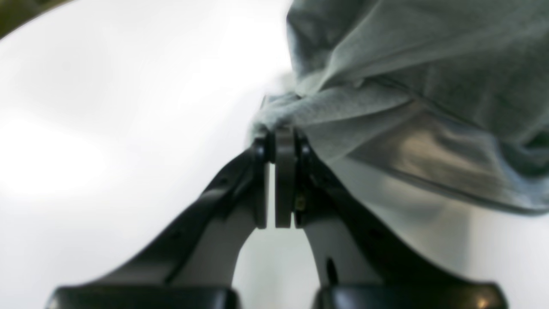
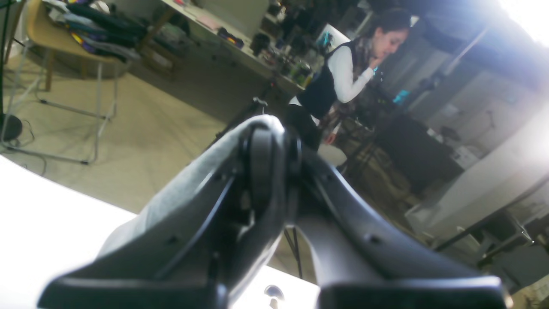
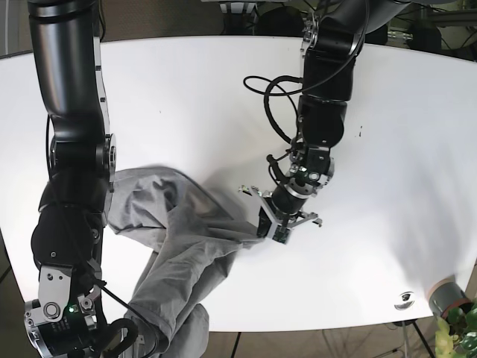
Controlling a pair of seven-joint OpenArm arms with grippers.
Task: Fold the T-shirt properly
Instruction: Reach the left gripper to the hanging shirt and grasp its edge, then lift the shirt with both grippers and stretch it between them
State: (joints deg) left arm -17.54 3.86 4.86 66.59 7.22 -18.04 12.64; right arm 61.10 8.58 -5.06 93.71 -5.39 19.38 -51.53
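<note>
Left wrist view: the left gripper (image 1: 281,137) has its jaws pressed together on a bunched edge of the grey T-shirt (image 1: 411,86). The cloth fans out from that pinch to the upper right, partly lifted off the white bench (image 1: 107,128), so the grip looks meant to draw this edge outward and spread the fabric.

Right wrist view: the right gripper (image 2: 270,141) points out past the bench edge toward the room, where a person (image 2: 343,81) stands by cluttered desks. Its jaws are closed, with grey cloth draped over the left jaw and apparently caught between them. This looks like the opposite hold, keeping the shirt taut.

Base view: the shirt lies crumpled on the near left part of the bench, rising off it to the right arm's gripper (image 3: 138,339), while the left arm's gripper (image 3: 272,227) holds its far tip toward the middle. No fold is made yet; I judge the garment must first be flattened.
</note>
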